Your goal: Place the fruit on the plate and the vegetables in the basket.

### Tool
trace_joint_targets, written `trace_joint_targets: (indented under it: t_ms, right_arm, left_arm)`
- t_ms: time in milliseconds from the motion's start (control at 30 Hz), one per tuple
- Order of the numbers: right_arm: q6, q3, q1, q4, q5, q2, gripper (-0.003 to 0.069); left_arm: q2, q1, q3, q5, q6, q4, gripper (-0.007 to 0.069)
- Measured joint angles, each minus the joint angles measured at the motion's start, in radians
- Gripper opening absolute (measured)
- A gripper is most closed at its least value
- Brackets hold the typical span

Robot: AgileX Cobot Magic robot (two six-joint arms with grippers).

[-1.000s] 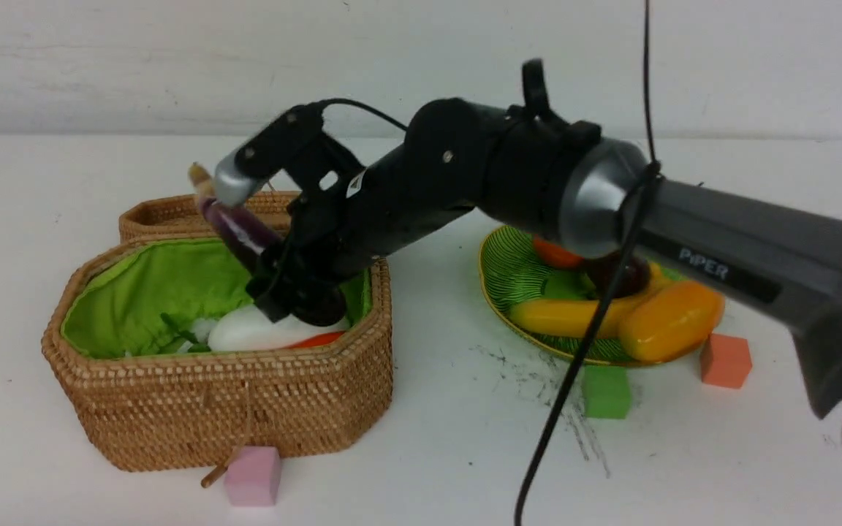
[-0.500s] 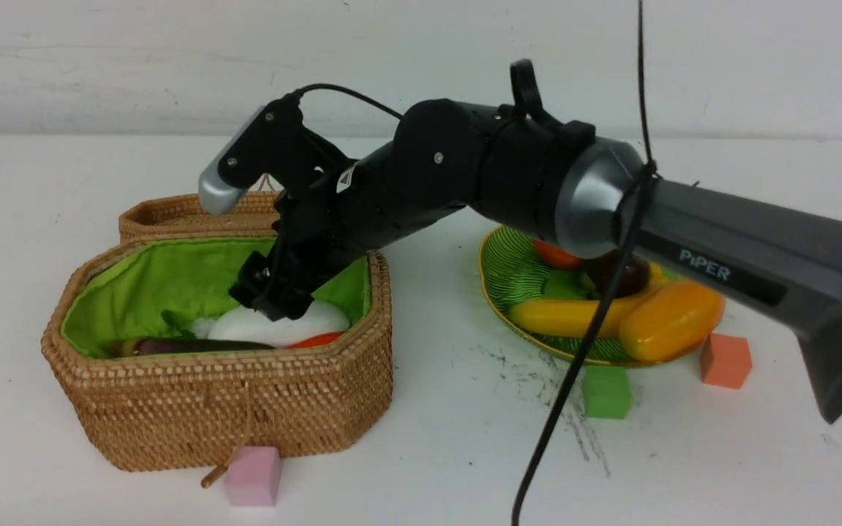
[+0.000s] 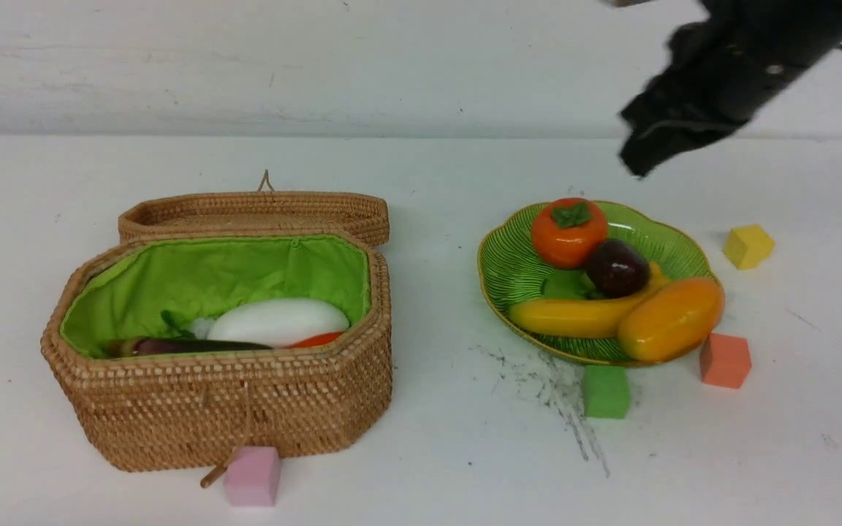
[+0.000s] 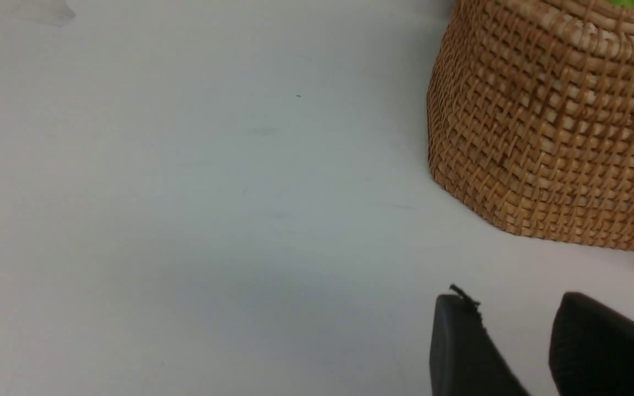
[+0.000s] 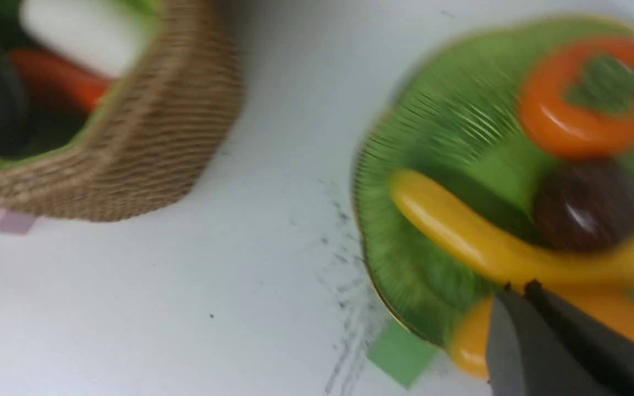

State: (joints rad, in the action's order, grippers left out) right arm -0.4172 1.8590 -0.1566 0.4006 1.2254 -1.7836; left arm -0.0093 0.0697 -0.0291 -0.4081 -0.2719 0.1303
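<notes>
White tabletop (image 3: 435, 438) holds my woven wicker basket (image 3: 245, 409) of vegetables and ribbed green plate (image 3: 509, 270) of fruit. My right gripper (image 5: 518, 287) is closed, empty; my left gripper (image 4: 515, 324) slightly parted.

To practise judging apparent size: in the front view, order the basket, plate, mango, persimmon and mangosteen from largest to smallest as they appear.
1. basket
2. plate
3. mango
4. persimmon
5. mangosteen

The basket sits somewhat nearer the camera than the plate, but its lead is clear anyway.
</notes>
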Motion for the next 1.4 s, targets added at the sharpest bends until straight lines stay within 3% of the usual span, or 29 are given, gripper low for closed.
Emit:
trace_joint_targets:
  t_ms: [67, 233, 500, 633, 1167, 1400]
  right_arm:
    - [0.015, -0.07, 0.095, 0.07, 0.002, 0.04, -0.0008]
    - [0.023, -0.299, 0.209, 0.15, -0.01, 0.202, -0.0008]
    - [0.014, -0.728, 0.224, 0.147, -0.252, 0.526, -0.0008]
    - [0.01, -0.878, 0.227, 0.149, -0.278, 0.665, -0.0006]
    - [0.01, -0.961, 0.181, 0.166, -0.008, 0.811, 0.0003]
    - [0.007, -0.961, 0.181, 0.161, 0.006, 0.905, 0.0004]
  left_arm:
    - [0.0, 0.0, 0.0, 0.0, 0.0, 0.0, 0.0239]
    - [0.0, 0.0, 0.0, 0.0, 0.0, 0.0, 0.0239]
    - [0.0, 0.0, 0.0, 0.0, 0.0, 0.0, 0.0239]
    - [0.0, 0.0, 0.0, 0.0, 0.0, 0.0, 0.0239]
    - [0.0, 0.001, 0.0, -0.001, 0.0, 0.0, 0.0239]
    - [0.0, 0.001, 0.0, -0.001, 0.0, 0.0, 0.0239]
